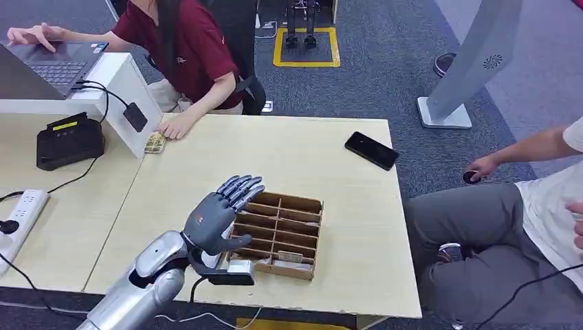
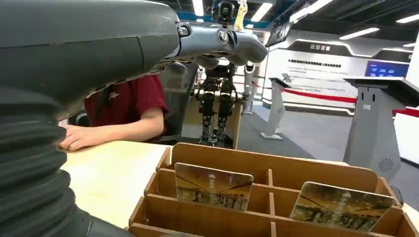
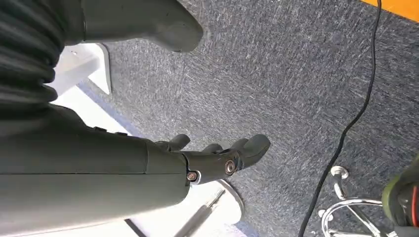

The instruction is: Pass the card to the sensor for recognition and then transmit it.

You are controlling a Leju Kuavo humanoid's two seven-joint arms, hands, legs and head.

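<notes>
Along the left end of the worktop (image 1: 82, 227) sit a white power strip (image 1: 20, 216) by the near-left edge and, further back, a black card reader (image 1: 67, 141), presumably the sensor the task means, with a laptop (image 1: 51, 62) on the raised white stand behind it. A person in a dark red top (image 1: 196, 48) sits at the far edge, one hand resting on the table.

Toward the near edge, around the middle, the robot's left hand (image 1: 221, 213) hovers over the left side of a brown divided card box (image 1: 295, 234), fingers spread and straight, holding nothing. From the left wrist camera, two picture cards (image 2: 213, 186) stand upright in separate compartments of that box, neither touched.

A black phone (image 1: 371, 150) lies near the far-right corner. Beyond the right edge a second person in grey trousers (image 1: 481, 234) sits.

The right hand (image 3: 217, 158) hangs over the carpet, fingers open and extended, nothing in them.

My reading: the task has barely begun. No card is picked; the grasp, the trip to the reader and the hand-over all remain.
</notes>
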